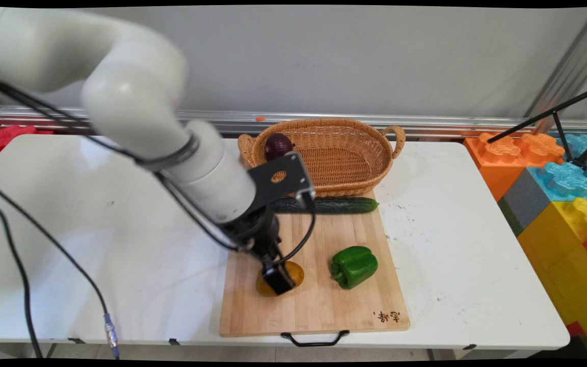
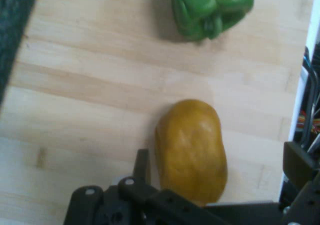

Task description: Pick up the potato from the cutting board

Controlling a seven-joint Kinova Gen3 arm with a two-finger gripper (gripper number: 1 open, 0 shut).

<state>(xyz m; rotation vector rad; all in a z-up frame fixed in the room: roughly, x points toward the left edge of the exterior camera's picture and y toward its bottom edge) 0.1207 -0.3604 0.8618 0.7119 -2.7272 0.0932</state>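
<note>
A yellow-brown potato [image 1: 296, 271] [image 2: 192, 150] lies on the near left part of a wooden cutting board [image 1: 324, 306] [image 2: 90, 95]. My gripper [image 1: 278, 278] [image 2: 218, 155] is low over it and open. One finger [image 2: 142, 165] stands close beside the potato's left side, and the other is farther off to its right. A green bell pepper [image 1: 353, 266] [image 2: 210, 7] lies on the board to the right of the potato. A dark green cucumber [image 1: 344, 205] [image 2: 12, 30] lies along the board's far edge.
A wicker basket [image 1: 354, 153] stands at the far end of the board, with a red onion [image 1: 278, 146] in its left end. Large coloured foam blocks [image 1: 553, 193] are stacked off the table's right side. Black cables [image 1: 23, 265] hang over the table's left part.
</note>
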